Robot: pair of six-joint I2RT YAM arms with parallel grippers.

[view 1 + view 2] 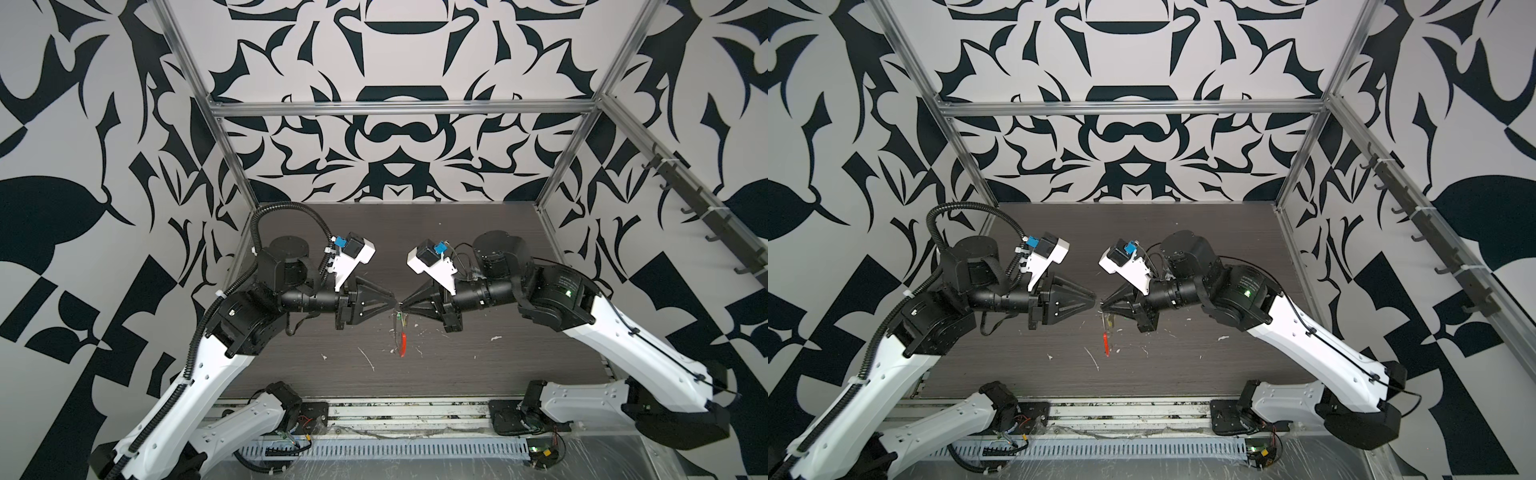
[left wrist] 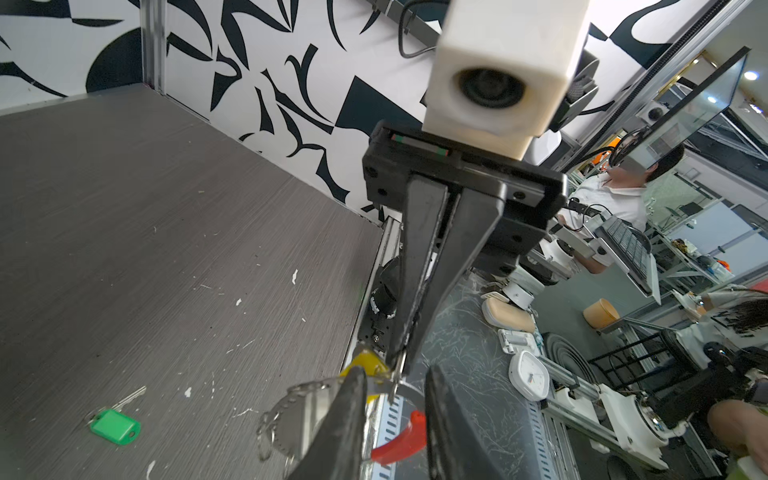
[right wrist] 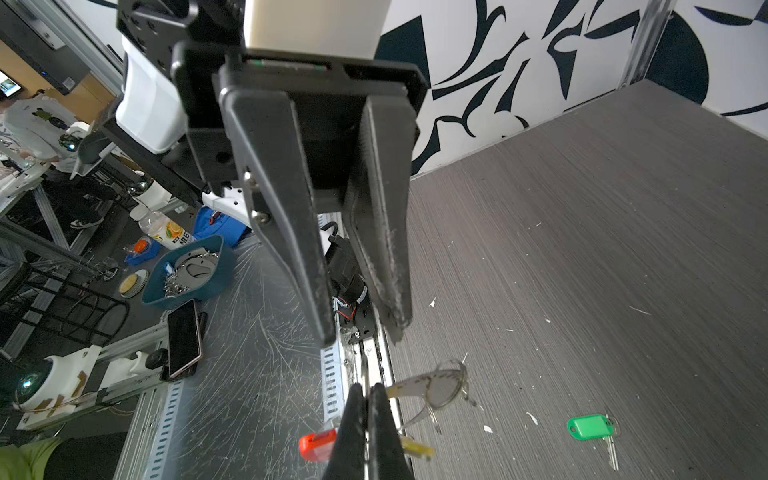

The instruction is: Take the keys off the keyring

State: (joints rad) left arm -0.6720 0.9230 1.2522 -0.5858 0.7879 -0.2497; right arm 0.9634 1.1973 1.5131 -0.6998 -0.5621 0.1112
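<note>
1. Front edge: silver aluminium rail (image 1: 415, 409) carrying both arm bases, at the near side of the dark grey wood-grain table (image 1: 478, 374).

2. White paint-like flecks (image 1: 368, 359), scattered on the near half of the table.

3. Keyring: a large thin grey wire loop (image 1: 401, 347). It hangs clear of the table from its upper part, with the short red curved plastic sleeve (image 2: 399, 442) at its low end, toward the front rail. Small silver rings and a flat silver piece (image 3: 446, 384) are strung on it.

4. Yellow oblong plastic-tagged key (image 2: 365, 361), on the loop close beside the gripping point.

5. Right gripper (image 3: 366, 392): black tapered fingers pressed together and pinching the wire of the loop, which they carry in the air at mid-table.

6. Left gripper (image 1: 1094, 301): black tapered fingers parted by a moderate gap and gripping nothing. It points tip to tip at the right gripper, and in the left wrist view the sleeve shows between its fingers.

7. Bright green oblong plastic-tagged key (image 3: 590, 427) with silver blade. It lies flat on the table, off the loop and well apart from it, on the side away from the front rail. It cannot be made out in either top view.
</note>
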